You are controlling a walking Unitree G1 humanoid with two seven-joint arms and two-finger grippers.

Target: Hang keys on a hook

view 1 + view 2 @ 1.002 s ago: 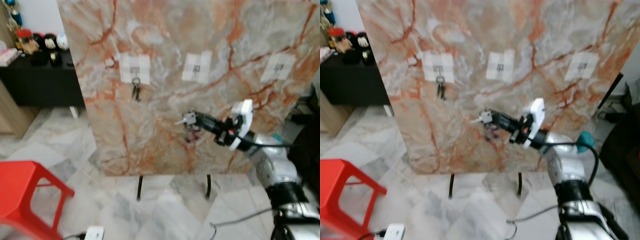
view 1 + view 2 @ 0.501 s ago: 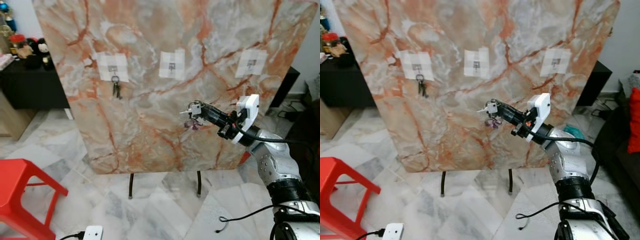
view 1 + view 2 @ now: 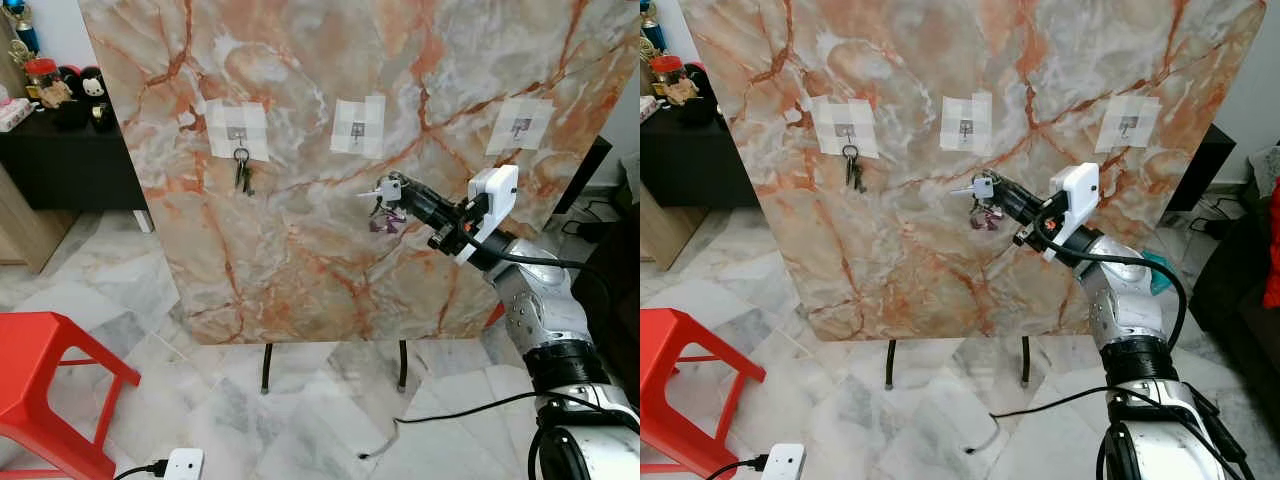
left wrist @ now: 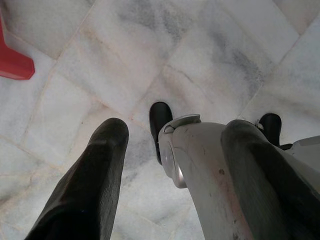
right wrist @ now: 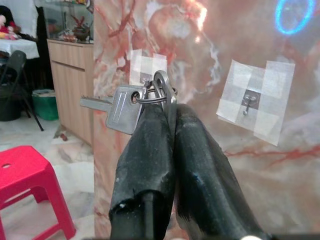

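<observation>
A marble board [image 3: 300, 250] stands upright with three taped hooks. Dark keys [image 3: 243, 175] hang on the left hook. The middle hook [image 3: 358, 128] and the right hook [image 3: 521, 126] are bare. My right gripper [image 3: 392, 192] is shut on a key bunch [image 3: 385, 188] with a silver key and a purple tag [image 3: 383, 223]. It is held just in front of the board, below and right of the middle hook. In the right wrist view the fingers [image 5: 150, 150] pinch the ring, the silver key [image 5: 120, 106] sticks out sideways, and a hook [image 5: 248, 102] lies beyond. My left gripper [image 4: 175, 127] hangs open over the floor.
A red stool [image 3: 40, 390] stands on the floor at the left. A black cabinet [image 3: 70, 150] with small items lies behind the board's left side. The board rests on two thin black legs [image 3: 266, 368]. A white power strip [image 3: 182, 465] and a cable [image 3: 440, 415] lie on the tiles.
The camera has shifted. My right gripper with the key bunch has risen and come closer to the middle hook.
</observation>
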